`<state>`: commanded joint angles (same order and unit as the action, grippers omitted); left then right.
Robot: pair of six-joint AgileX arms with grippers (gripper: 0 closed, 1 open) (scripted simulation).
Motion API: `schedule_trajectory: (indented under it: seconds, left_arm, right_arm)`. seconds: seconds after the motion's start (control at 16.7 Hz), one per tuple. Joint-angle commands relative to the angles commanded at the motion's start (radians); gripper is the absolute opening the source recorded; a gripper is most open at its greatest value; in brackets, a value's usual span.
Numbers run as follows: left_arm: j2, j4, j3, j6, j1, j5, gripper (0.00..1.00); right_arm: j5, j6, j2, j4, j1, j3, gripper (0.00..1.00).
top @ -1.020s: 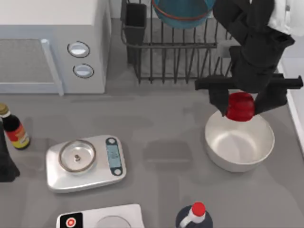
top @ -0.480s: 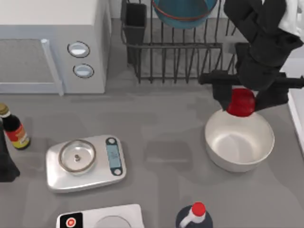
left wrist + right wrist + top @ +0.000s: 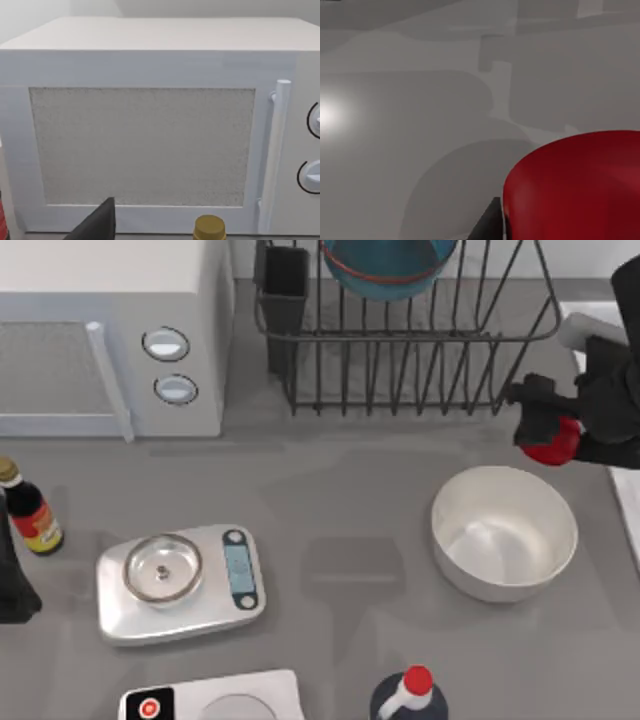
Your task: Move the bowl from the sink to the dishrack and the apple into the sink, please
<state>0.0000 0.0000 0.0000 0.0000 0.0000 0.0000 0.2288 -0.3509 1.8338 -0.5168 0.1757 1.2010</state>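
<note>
The teal-blue bowl (image 3: 385,265) with its red-orange line sits in the dark wire dishrack (image 3: 400,360) at the back. My right gripper (image 3: 555,437) is at the table's right edge, shut on the red apple (image 3: 548,451). It hangs just past the dishrack's right end, beside the sink (image 3: 627,502), whose pale rim runs along the right edge. In the right wrist view the apple (image 3: 575,185) looms close over a pale grey surface. My left arm (image 3: 12,575) is parked at the far left.
A large white bowl (image 3: 505,532) stands in front of the right gripper. A white microwave (image 3: 110,330) fills the back left. A sauce bottle (image 3: 28,512), a silver scale (image 3: 180,582), a second scale (image 3: 215,700) and a red-capped bottle (image 3: 408,692) lie nearer.
My right gripper has carried the apple rightward and a little back, from above the white bowl's far rim to the table's right edge by the sink. The left arm stayed put.
</note>
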Motion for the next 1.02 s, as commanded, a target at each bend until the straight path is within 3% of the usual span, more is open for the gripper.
schedule_trajectory:
  seconds: [0.66, 1.02]
  left_arm:
    - [0.0, 0.0, 0.0, 0.0, 0.0, 0.0, 1.0]
    - [0.0, 0.0, 0.0, 0.0, 0.0, 0.0, 1.0]
  right_arm:
    - [0.243, 0.206, -0.166, 1.079, -0.513, -0.563, 0.0]
    - [0.272, 0.321, -0.322, 1.399, -0.688, -0.607, 0.0]
